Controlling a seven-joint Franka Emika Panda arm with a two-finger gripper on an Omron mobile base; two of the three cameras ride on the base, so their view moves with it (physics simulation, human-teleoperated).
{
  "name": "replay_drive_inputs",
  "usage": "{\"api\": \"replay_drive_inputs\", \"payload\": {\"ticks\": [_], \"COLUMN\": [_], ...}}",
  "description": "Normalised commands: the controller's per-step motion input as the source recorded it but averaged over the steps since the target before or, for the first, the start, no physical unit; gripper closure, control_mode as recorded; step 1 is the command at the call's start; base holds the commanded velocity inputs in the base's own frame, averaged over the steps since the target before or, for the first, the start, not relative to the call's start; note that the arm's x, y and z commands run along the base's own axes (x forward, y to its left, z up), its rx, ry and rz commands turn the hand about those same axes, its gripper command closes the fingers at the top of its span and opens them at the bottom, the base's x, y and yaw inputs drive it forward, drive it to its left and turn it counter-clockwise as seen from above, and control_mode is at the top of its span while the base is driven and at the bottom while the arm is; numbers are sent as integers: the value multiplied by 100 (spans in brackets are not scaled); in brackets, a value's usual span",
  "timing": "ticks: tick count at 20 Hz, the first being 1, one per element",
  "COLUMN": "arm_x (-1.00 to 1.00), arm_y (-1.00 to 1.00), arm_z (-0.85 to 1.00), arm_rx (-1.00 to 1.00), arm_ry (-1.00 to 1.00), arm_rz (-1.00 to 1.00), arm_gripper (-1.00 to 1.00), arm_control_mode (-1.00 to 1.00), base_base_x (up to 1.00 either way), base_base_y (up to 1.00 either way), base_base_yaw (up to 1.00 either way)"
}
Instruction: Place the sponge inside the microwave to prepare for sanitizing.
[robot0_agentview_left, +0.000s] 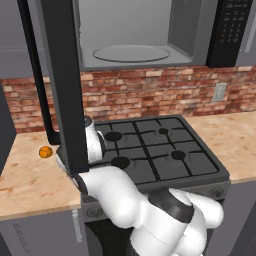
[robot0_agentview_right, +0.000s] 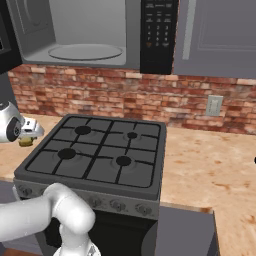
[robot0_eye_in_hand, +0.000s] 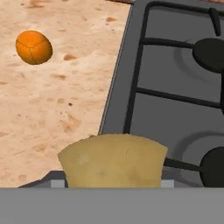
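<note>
Gripper (robot0_agentview_right: 26, 135) sits low at the left edge of the stove, closed on the sponge (robot0_eye_in_hand: 113, 161), which fills the lower middle of the hand view between the fingers. That sponge is a soft-looking, olive-yellow block with a mottled, faintly cracked face; its top edge bows upward and its sides pinch inward toward the bottom. Its long axis runs across the hand view, roughly crosswise to the stove's left rim. In the right base view a small yellow corner of it peeks out under the white hand.

Beneath it lie the table (robot0_eye_in_hand: 52, 100), a speckled tan stone-like surface, and the stove (robot0_agentview_left: 160, 150), matte dark grey with thin black grates and round burners. An orange ball (robot0_eye_in_hand: 33, 47), smooth with faint seams, rests on the table well apart from the sponge.

Overhead, the microwave (robot0_agentview_left: 135, 45) hangs with its door (robot0_agentview_left: 62, 85) swung wide; the dark door panel stands edge-on directly over the arm. Its light grey cavity and round turntable plate (robot0_agentview_left: 131, 53) are exposed, with open room across the front. Red brick wall (robot0_agentview_right: 125, 95) backs the stove.
</note>
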Motion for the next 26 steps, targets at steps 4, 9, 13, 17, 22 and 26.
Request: {"api": "replay_drive_inputs", "payload": {"ticks": [4,9,13,17,22,26], "arm_x": [-27,-28,-37,-61,-64,-51], "arm_y": [-46,-50,-53,-41,-51,-67], "arm_z": [47,31,26,32,26,18], "arm_rx": [0,0,0,0,0,0], "arm_ry": [-1,0,-2,-7,-5,0], "arm_rz": [0,0,0,0,0,-3], "arm_gripper": [100,100,100,100,100,100], "arm_control_mode": [-100,-100,-100,-100,-100,-100], "base_base_x": [0,0,0,0,0,0], "base_base_y": [0,0,0,0,0,0], "base_base_yaw": [0,0,0,0,0,0]}}
